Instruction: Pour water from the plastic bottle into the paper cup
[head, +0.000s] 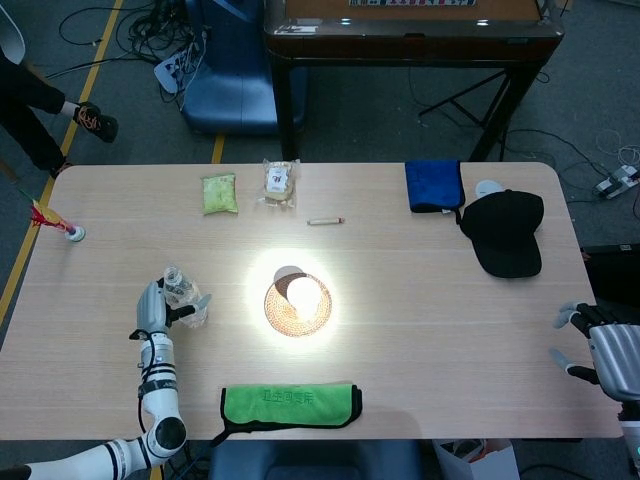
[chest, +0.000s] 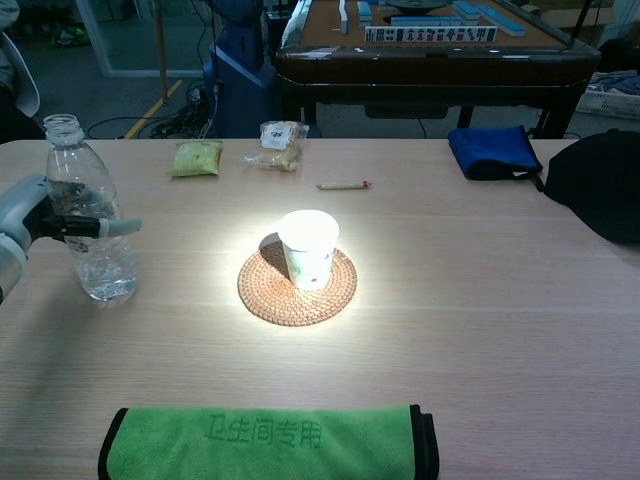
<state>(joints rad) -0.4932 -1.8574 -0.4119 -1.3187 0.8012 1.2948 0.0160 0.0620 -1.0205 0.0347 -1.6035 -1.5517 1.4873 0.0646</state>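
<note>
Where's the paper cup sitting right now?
The paper cup stands upright on the round woven coaster near the table's middle in both views, under the bright light spot, right of the plastic bottle in the left hand.

The tabletop (chest: 480, 330) is showing pale wood grain. A clear bottle (chest: 92, 225) is glinting beside the silver-grey left hand (chest: 30, 222). The white cup (chest: 308, 249), printed faintly green, is sitting on a brown woven coaster (chest: 262, 290). A bright green cloth (chest: 265, 443) is lying edged in black, bearing darker green characters. A black cap (head: 505, 231) and blue pouch (head: 434, 185) are resting farther back.
</note>
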